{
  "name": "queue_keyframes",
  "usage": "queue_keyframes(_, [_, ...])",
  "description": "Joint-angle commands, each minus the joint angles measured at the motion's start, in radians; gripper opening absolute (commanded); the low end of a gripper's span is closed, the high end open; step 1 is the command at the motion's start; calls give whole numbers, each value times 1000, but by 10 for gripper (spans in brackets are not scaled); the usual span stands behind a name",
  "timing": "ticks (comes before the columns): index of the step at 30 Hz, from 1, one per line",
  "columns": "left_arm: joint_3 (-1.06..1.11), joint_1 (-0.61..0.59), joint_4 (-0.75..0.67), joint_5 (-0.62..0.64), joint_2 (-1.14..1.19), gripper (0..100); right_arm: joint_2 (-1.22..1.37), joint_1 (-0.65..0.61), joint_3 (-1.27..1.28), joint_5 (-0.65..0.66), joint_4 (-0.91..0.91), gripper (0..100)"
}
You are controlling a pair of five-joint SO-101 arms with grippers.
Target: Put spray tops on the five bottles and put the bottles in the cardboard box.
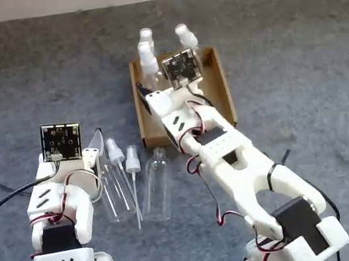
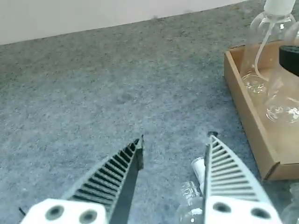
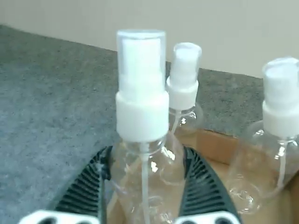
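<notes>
My right gripper is shut on a clear bottle with a white spray top, held upright over the cardboard box. Two more capped bottles stand in the box beyond it; in the high view they are the bottles at its far end. My left gripper stands open well above the carpet. Below its fingers lie an uncapped bottle and a loose spray top. A second spray top and another uncapped bottle lie to the right of them.
The box's near wall stands to the side of my left gripper, with capped bottles inside. Grey carpet covers the table. Black cables trail beside the left arm's base.
</notes>
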Motion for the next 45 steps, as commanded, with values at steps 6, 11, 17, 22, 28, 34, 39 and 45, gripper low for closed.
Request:
queue_keyframes(6, [-2, 15, -20, 8, 7, 193, 79, -8, -111, 11, -54, 3])
queue_keyframes(11, [12, 15, -26, 8, 7, 193, 170, -7, -140, 11, -117, 3])
queue_keyframes(17, [16, 47, -26, 5, 5, 193, 186, -7, -140, 9, -130, 3])
queue_keyframes(22, [16, 47, -26, 5, 5, 193, 186, -8, -134, 14, -124, 6])
queue_keyframes(28, [16, 47, -26, 5, 5, 193, 180, -22, -134, 15, -120, 81])
queue_keyframes(34, [16, 47, -26, 5, 5, 193, 180, -47, -133, 15, -119, 130])
queue_keyframes(39, [16, 47, -26, 5, 5, 193, 179, -47, -131, 15, -117, 132])
queue_keyframes(45, [16, 47, -26, 5, 5, 193, 179, -47, -134, 15, -79, 190])
